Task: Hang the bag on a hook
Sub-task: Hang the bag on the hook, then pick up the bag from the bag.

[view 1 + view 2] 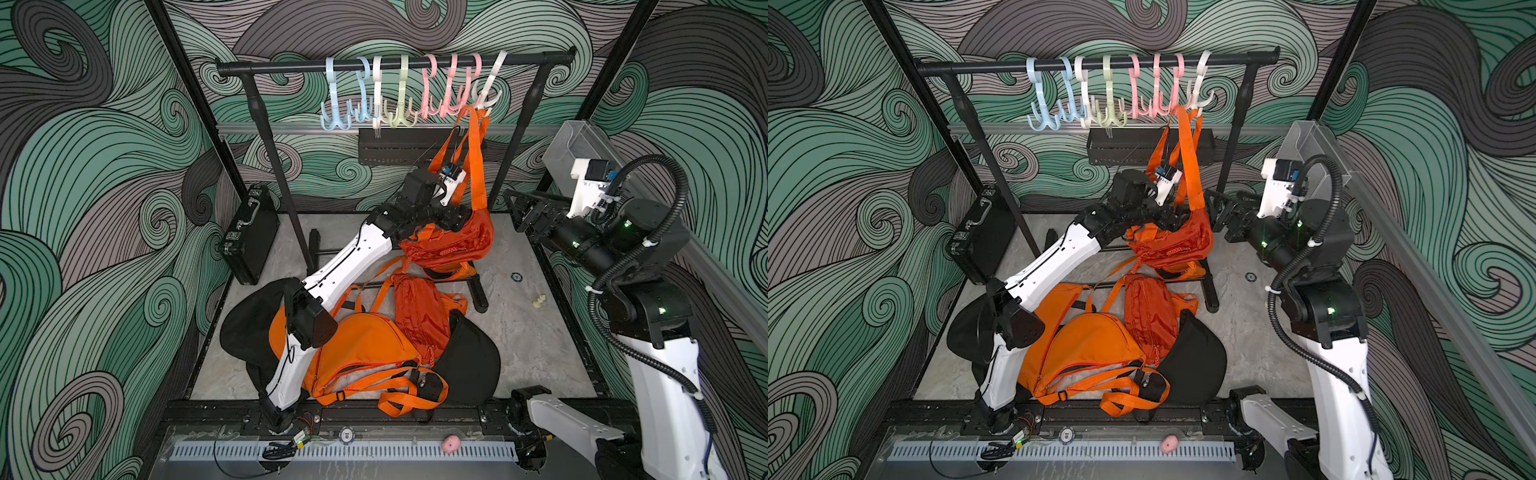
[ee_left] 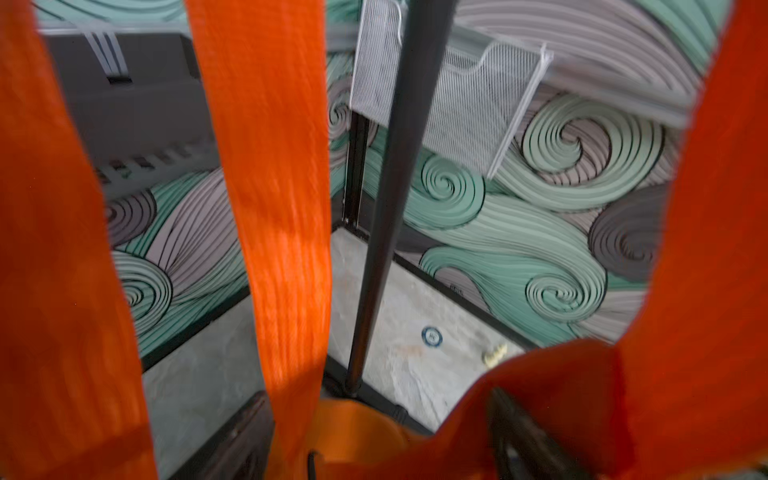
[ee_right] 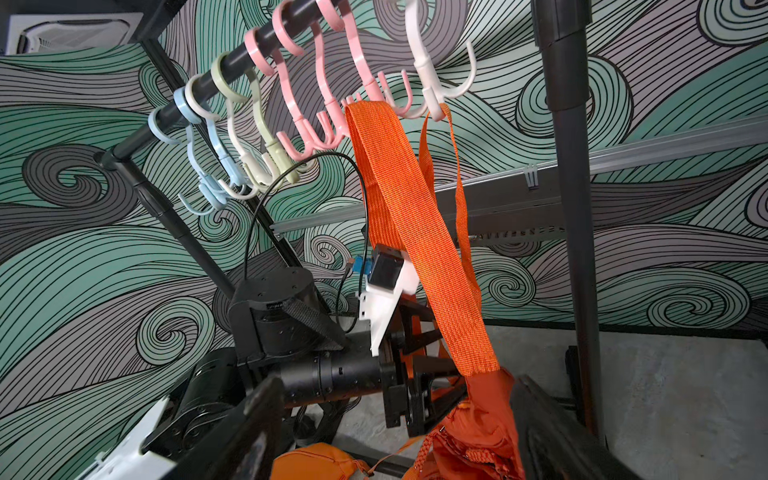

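Finding the orange bag [image 1: 451,245] just right of centre in both top views, off the worktop [image 1: 540,340] and hung by its strap [image 1: 473,158]. Tracing that strap up to the right end of the black rail [image 1: 291,66], looped there over prongs of the white hook [image 1: 493,77] and, going by the right wrist view, of the pink hook [image 3: 363,62] beside it; cannot tell which prong bears the weight. Spotting the left end effector [image 2: 386,434] pushed in just left of the pouch, at the foot of the strap, fingers [image 2: 243,432] spread wide with orange fabric between them, not pinched. Placing the right end effector [image 1: 514,211] just right of the bag, apart from it, likewise spread open and gripping nothing. Noting, lower centre, a bright orange bag [image 1: 365,353] and a darker orange bag [image 1: 419,316] heaped over black bags [image 1: 473,365] on the worktop. Noting also a black case [image 1: 249,232] at the left edge of the worktop against the wall, plus a blue chip [image 1: 515,276] and a small cream piece [image 1: 539,300] on bare worktop at right, below the right end effector in the frame.
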Tool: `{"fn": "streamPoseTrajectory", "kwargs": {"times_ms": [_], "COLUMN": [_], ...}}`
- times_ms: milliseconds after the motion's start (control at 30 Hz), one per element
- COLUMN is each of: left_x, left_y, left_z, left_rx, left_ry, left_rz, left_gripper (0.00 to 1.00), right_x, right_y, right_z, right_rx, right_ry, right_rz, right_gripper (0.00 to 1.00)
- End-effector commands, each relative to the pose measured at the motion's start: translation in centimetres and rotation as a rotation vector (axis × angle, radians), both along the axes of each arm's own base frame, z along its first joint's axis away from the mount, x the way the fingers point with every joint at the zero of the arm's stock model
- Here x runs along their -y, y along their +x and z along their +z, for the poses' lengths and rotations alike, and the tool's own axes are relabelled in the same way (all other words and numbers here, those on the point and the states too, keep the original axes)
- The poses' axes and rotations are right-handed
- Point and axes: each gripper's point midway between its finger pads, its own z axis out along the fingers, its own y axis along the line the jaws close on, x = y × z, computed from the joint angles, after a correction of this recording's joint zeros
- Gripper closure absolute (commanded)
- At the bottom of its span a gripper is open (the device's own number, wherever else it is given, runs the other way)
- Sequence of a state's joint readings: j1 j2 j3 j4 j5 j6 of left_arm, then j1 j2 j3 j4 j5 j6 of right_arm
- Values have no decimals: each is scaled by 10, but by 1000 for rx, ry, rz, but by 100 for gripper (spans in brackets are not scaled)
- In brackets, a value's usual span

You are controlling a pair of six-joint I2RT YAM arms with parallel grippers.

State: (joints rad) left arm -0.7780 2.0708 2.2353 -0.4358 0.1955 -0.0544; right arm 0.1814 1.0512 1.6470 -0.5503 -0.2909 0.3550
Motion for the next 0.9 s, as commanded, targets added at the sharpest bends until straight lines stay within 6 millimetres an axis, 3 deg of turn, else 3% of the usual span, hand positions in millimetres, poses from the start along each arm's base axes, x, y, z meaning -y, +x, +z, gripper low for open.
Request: {"fn": "streamPoseTrajectory", "kwargs": {"times_ms": [0, 167, 433, 600, 700, 867], "left_x": [-16, -43, -87, -146, -184, -246], "left_y": [-31, -53, -106, -121, -123, -127], "left_z": [23, 8, -1, 0, -9, -29], "left_rx": [77, 74, 104, 146, 160, 182], "left_ry": [22, 82, 174, 198, 246, 300], "left_rz": [-36, -18, -40, 121, 257, 487], "left_gripper": [5, 1, 1, 1, 1, 1], "right_x": [-6, -5, -6, -35, -55, -90], "right_y": [7, 15, 15, -8, -28, -58], "right_z": [-18, -36, -89, -157, -202, -274], "right_rx": [-54, -99, -233, -368, -434, -540], "right_ry": [-16, -29, -78, -161, -242, -228], "right_rz": [26, 14, 2, 73, 108, 227], "right_gripper": [15, 15, 19, 20, 21, 21]}}
